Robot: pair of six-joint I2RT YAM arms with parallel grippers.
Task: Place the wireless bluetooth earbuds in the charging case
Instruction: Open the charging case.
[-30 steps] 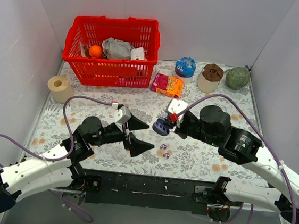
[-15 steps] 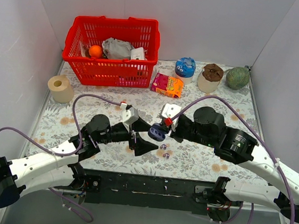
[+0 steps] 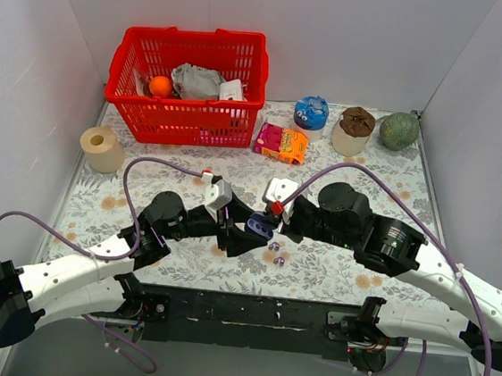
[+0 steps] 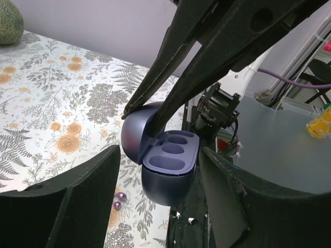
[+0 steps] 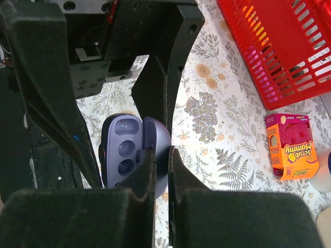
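Observation:
The charging case (image 3: 258,227) hangs above the floral table with its lid open, showing empty purple sockets (image 4: 170,155). My right gripper (image 3: 266,224) is shut on the lid (image 5: 158,139), one finger inside it and one outside. My left gripper (image 3: 248,230) straddles the case body (image 4: 166,181) with its jaws partly apart. A gap shows at the left finger (image 4: 88,186), and the right finger (image 4: 222,186) is close to the case. The wireless bluetooth earbuds, two tiny purple buds (image 3: 274,244) (image 3: 278,261), lie on the table just below the case, also visible in the left wrist view (image 4: 121,196).
A red basket (image 3: 188,101) with several items stands at the back left, with a paper roll (image 3: 102,147) on its left. A pink sponge box (image 3: 282,143), a blue cup (image 3: 311,113), a brown-topped cup (image 3: 355,130) and a green fruit (image 3: 399,130) line the back.
My left gripper has moved right to the case and its jaws have narrowed around the body. My right gripper has carried the case left toward it.

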